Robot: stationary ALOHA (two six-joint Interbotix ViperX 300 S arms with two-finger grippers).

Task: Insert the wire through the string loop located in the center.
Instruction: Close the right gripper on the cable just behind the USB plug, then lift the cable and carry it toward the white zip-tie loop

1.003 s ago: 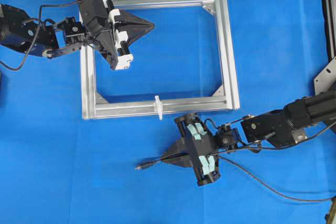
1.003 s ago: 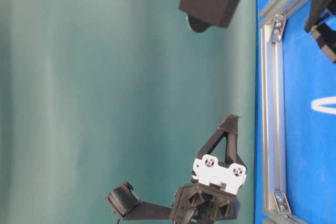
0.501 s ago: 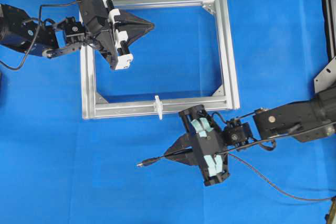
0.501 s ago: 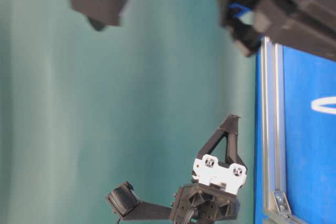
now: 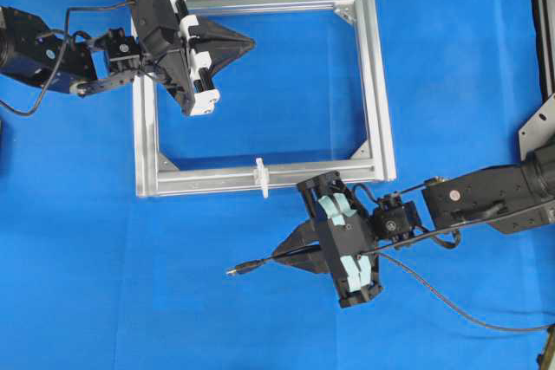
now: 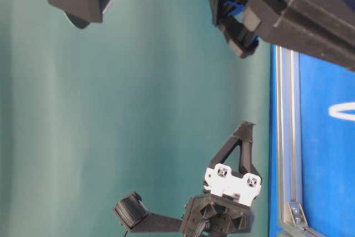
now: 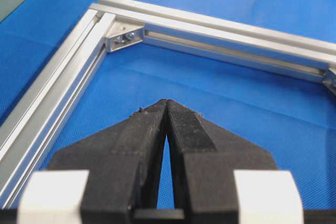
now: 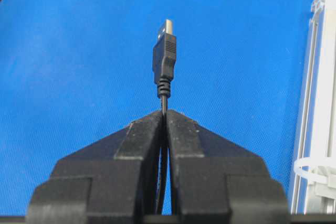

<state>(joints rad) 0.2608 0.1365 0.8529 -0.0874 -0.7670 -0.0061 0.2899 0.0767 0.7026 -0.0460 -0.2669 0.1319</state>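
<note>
The wire [image 5: 251,267] is a thin black cable with a plug tip [image 5: 231,272] pointing left. My right gripper [image 5: 279,256] is shut on the wire just behind the plug, below the frame's near bar. In the right wrist view the plug [image 8: 164,56] sticks out past the closed gripper [image 8: 165,113]. The string loop [image 5: 260,177] stands white across the near bar of the aluminium frame [image 5: 376,84], up and slightly left of the right gripper; the string loop [image 8: 311,174] also shows at that view's right edge. My left gripper [image 5: 251,41] hovers shut and empty over the frame's top left.
The wire's slack [image 5: 451,305] trails right across the blue mat toward the table's right edge. A black and metal fixture [image 5: 542,119] sits at the right edge. Silver corner brackets [image 7: 125,36] sit inside the frame's corners.
My right gripper, with the wire, has shifted slightly up and right toward the frame's near bar and turned a little. The left arm has stayed still.
</note>
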